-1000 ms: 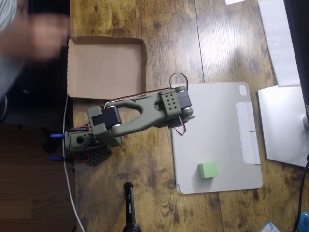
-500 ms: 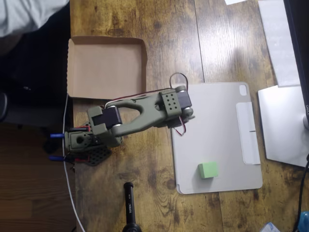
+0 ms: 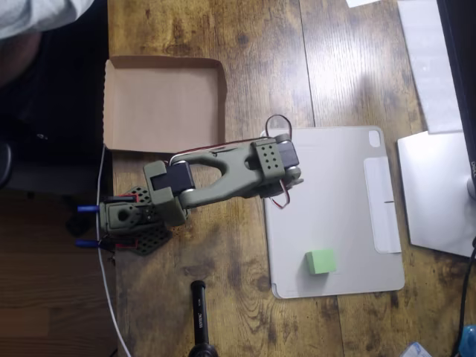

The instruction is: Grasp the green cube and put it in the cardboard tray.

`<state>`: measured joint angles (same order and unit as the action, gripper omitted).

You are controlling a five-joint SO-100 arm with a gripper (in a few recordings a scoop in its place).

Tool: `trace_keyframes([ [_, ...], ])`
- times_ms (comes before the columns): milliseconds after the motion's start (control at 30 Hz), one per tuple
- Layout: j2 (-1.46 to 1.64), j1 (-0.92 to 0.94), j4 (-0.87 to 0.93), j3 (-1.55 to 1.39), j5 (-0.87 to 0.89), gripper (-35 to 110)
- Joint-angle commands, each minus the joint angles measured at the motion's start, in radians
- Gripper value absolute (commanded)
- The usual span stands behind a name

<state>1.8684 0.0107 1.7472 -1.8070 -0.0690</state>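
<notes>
In the overhead view, the gripper (image 3: 291, 177) is being hidden beneath the olive arm's (image 3: 223, 175) own wrist housing, so the set of its jaws is not being shown. A person (image 3: 33, 22) is being cut off by the top-left corner, blurred. The black cylindrical object (image 3: 199, 320) is being clipped by the bottom edge.

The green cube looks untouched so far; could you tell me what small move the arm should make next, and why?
Probably swing the arm toward the picture's lower right, bringing its head above the green cube. The cube sits alone on the grey tablet cover, well clear of the arm, and the cardboard tray is empty.
</notes>
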Motion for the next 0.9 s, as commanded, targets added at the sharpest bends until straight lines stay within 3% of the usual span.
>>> trace_keyframes([
  [0, 0.023, 0.049, -0.046, 0.035, -0.049, 12],
  [300, -0.347, 0.305, 0.041, 0.577, -0.123, 12],
  [867, -0.488, 0.534, -0.140, 0.838, -0.374, 19],
])
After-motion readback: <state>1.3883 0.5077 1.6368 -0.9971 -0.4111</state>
